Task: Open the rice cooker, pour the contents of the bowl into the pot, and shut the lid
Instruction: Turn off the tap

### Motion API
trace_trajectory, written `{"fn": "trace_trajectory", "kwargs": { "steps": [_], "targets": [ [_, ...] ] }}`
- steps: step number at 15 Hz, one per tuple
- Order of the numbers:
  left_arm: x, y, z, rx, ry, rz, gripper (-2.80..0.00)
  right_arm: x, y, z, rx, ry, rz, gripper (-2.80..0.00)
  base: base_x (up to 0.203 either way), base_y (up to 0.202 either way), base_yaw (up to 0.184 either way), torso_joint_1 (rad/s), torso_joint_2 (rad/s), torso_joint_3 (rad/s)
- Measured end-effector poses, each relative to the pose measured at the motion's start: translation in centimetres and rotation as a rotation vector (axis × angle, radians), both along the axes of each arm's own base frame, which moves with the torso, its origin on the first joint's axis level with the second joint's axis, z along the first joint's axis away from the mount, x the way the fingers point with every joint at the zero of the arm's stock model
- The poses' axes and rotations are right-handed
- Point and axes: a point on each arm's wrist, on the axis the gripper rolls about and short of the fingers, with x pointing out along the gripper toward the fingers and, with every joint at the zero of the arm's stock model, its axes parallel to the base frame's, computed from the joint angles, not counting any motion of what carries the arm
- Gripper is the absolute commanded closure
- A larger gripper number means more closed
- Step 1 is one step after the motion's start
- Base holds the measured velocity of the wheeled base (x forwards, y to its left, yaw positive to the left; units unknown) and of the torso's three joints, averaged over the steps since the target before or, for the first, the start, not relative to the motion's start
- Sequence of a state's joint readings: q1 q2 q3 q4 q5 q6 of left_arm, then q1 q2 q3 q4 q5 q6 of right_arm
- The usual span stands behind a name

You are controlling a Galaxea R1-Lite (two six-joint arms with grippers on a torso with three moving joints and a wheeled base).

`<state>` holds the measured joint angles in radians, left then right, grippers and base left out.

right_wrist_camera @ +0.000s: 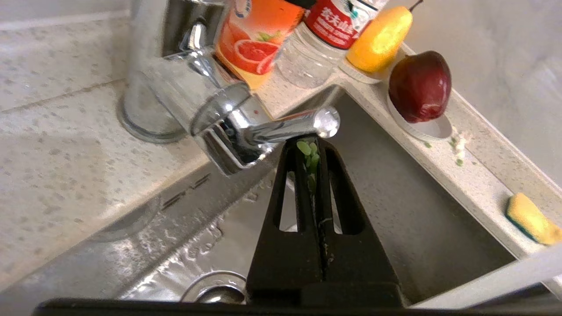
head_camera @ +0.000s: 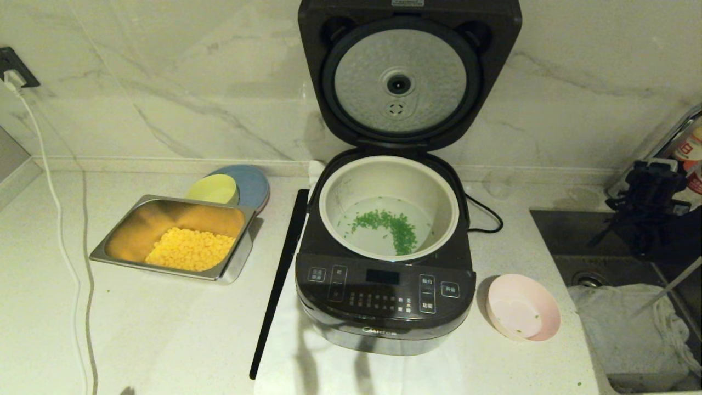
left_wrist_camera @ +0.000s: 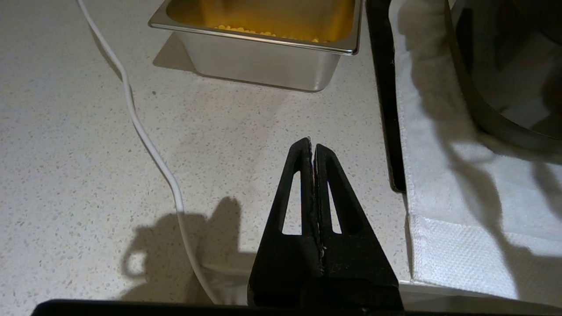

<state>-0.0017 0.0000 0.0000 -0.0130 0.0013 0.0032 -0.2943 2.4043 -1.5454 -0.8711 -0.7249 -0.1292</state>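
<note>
The rice cooker [head_camera: 385, 263] is sitting mid-counter with the lid [head_camera: 408, 71] standing upright, its top cut off by the frame; open counter is lying in front. The pot [head_camera: 388, 206] is holding the green bits [head_camera: 392, 225]. The pink bowl [head_camera: 524, 314] is sitting just right of the cooker, near the sink [head_camera: 603, 258] edge. The right gripper [right_wrist_camera: 312, 151] is hanging over the sink beside the faucet [right_wrist_camera: 228, 118], fingers together with green bits stuck between. The left gripper [left_wrist_camera: 312, 147] is hovering over bare counter, fingers pressed together.

Warm, dim indoor light. The cooker [head_camera: 385, 274] throws soft shadows forward onto the white cloth [head_camera: 329, 367]. Glare streaks the chrome tap [right_wrist_camera: 228, 127]; a dark tool-shaped shadow lies on the speckled surface [left_wrist_camera: 88, 175], lower left.
</note>
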Motion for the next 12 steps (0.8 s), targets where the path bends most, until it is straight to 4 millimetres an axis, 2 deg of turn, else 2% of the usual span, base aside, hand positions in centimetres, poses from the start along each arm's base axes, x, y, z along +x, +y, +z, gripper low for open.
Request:
{"fn": "trace_trajectory", "kwargs": {
  "steps": [7,12],
  "targets": [
    [0.0,0.0,0.0,0.0,0.0,0.0,0.0,1.5,-0.2,0.4,-0.039,-0.025,0.004,0.0,0.0,0.0,0.0,0.0,0.0,0.0],
    [0.0,0.0,0.0,0.0,0.0,0.0,0.0,2.2,0.9,0.1,-0.042,-0.024,0.022,0.0,0.0,0.0,0.0,0.0,0.0,0.0]
  ]
}}
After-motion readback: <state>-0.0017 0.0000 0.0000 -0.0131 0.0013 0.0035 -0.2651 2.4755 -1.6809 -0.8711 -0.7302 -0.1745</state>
